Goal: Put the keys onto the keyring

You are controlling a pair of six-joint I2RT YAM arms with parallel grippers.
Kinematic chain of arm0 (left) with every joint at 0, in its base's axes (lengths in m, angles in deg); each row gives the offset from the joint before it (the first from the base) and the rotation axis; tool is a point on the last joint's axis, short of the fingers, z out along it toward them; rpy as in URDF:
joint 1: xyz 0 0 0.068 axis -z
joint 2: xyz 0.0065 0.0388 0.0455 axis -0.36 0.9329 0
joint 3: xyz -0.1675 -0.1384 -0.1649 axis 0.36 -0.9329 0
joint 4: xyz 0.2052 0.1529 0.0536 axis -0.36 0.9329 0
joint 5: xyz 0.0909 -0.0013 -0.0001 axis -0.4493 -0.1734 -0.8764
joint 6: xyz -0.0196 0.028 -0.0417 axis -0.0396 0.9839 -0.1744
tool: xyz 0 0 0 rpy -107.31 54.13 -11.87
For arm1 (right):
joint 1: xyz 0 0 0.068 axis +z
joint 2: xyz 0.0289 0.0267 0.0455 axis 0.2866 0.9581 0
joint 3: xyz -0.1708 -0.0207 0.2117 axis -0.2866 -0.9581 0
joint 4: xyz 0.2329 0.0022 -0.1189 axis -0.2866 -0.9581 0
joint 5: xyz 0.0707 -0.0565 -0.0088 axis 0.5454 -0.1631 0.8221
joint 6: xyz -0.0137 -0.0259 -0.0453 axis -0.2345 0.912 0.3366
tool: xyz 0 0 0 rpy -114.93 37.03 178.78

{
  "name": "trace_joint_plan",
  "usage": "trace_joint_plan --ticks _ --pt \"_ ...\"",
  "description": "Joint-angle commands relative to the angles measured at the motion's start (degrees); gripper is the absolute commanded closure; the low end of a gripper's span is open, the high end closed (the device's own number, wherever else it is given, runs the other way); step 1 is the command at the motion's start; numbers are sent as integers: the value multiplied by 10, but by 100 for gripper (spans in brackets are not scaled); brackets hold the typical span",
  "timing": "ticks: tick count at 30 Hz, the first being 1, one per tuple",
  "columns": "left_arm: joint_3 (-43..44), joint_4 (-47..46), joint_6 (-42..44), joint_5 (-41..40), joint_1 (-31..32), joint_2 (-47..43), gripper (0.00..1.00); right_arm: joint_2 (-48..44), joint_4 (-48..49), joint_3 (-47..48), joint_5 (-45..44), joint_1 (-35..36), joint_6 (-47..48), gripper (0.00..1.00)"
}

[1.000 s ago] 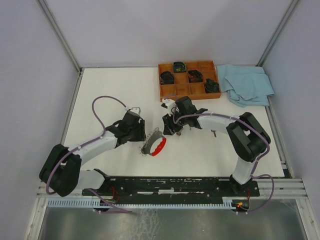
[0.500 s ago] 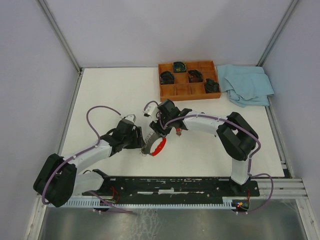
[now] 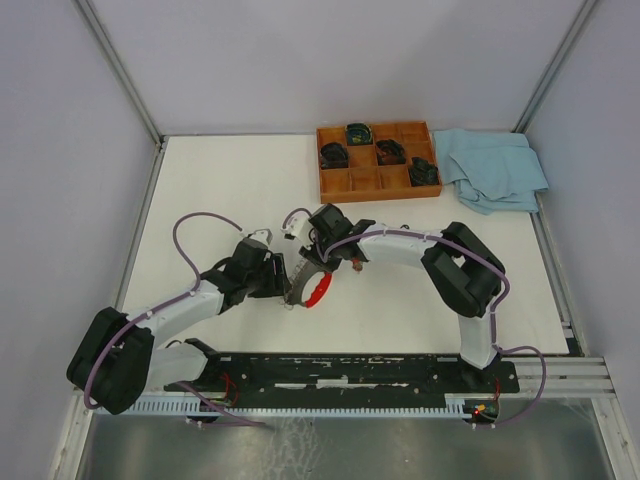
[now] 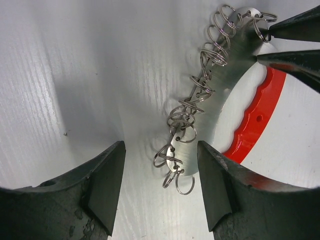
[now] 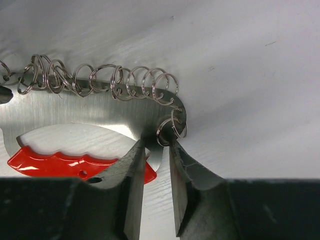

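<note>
Both arms have closed in on the keyring [image 3: 312,288], lying just below the overhead view's centre: the right gripper [image 3: 308,264] has its fingers nearly pressed together around the upper end, though whether it truly grips cannot be told, and the left gripper [image 4: 160,148] is spread astride the lower end, so steadying the ring, not loading it, seems the step in hand.

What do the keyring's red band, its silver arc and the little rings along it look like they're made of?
Red band: likely moulded plastic, uniform glossy red with a scalloped edge. Silver arc: probably sheet metal, flat with a dull, streaky sheen. Small rings: seemingly steel wire, thin, bright and coiled. The exact alloy cannot be told.
</note>
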Motion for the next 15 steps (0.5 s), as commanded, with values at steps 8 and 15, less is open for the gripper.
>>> trace_joint_plan --ticks 8,15 --pt "10 -1 -13 4 -2 -17 33 -13 -9 20 -8 2 -11 97" --pt "35 40 -13 3 -2 -34 31 -43 -24 -27 -3 2 -114 99"
